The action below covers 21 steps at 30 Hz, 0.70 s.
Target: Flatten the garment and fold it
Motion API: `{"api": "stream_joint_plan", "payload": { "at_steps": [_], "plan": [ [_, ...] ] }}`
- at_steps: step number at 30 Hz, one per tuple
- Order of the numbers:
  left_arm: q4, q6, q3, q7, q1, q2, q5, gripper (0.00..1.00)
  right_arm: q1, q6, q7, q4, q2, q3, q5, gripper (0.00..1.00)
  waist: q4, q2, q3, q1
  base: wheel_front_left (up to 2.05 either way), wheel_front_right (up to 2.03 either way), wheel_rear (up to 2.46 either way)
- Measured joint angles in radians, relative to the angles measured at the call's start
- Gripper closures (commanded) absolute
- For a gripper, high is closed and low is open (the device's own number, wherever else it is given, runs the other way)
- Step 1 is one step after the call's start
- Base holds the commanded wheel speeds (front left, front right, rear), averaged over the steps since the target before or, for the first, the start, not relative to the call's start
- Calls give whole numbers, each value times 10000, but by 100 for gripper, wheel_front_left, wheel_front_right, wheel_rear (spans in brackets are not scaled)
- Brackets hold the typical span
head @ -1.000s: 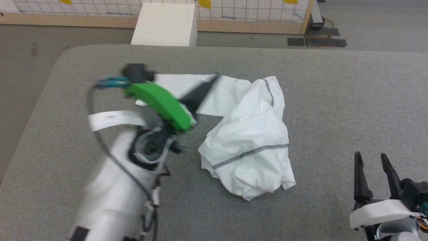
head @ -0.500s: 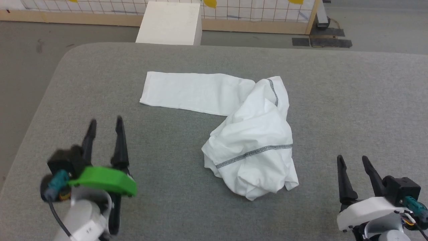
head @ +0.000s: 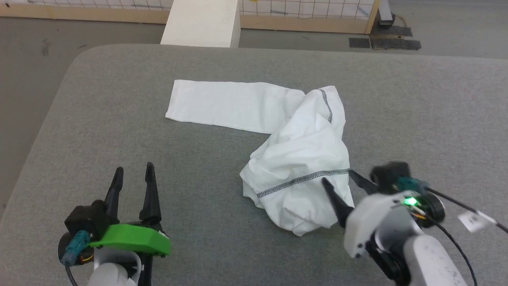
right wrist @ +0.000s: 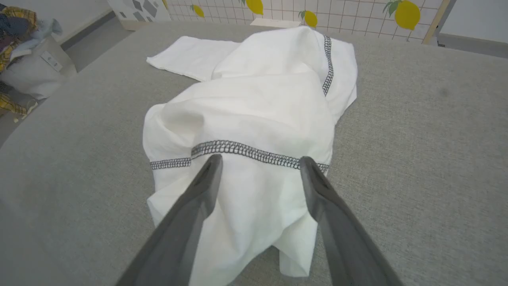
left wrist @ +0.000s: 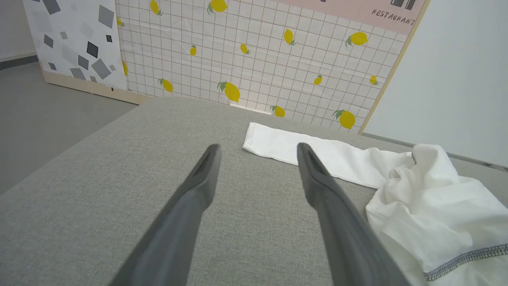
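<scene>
Fabric of the garment sits near the middle of the grey padded table in two conditions: one sleeve lies flat and straight toward the robot's left, while the body is heaped in a crumpled mound with a dark zigzag hem running across its near face. The right gripper is angled in at the mound's near right edge, its two fingers spread apart and holding nothing. In the right wrist view they straddle the cloth just short of the stitched hem, which is probably the chosen hold, since a hem gives a firm edge for drawing the heap outward. Whether the fingertips touch the fabric cannot be told. The left gripper hovers over bare table, well apart from the garment, fingers likewise spread and empty, seemingly kept clear so the right arm can work. Flattening looks only partly done, and folding has not begun. A white box stands beyond the table's far edge.
</scene>
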Motion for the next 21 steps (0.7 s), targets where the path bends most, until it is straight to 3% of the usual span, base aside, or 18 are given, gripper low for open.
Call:
{"api": "stream_joint_plan", "payload": {
  "at_steps": [6,11,12,13,18,21],
  "plan": [
    [-21,-337,261,0,0,-313,178,0,-845,2,2372,151,6,905,-660,0,163,0,275,0,0,0,0],
    [27,-520,380,0,-41,-464,384,0,-1038,0,3242,399,8,993,-1051,0,348,0,520,0,0,0,0],
    [36,-546,410,0,-41,-499,435,0,-1044,0,3313,395,2,986,-1047,72,376,0,564,0,0,0,0],
    [35,-579,449,0,-41,-522,458,0,-1055,0,3333,376,2,989,-1041,100,394,0,609,0,0,0,0],
    [73,-671,558,0,-70,-564,522,0,-1058,0,3338,-73,2,897,-865,100,354,0,712,0,0,0,0],
    [82,-744,550,0,-139,-598,587,0,-1022,2,3896,-583,-420,851,-761,100,295,0,712,0,0,0,0]
  ]
}}
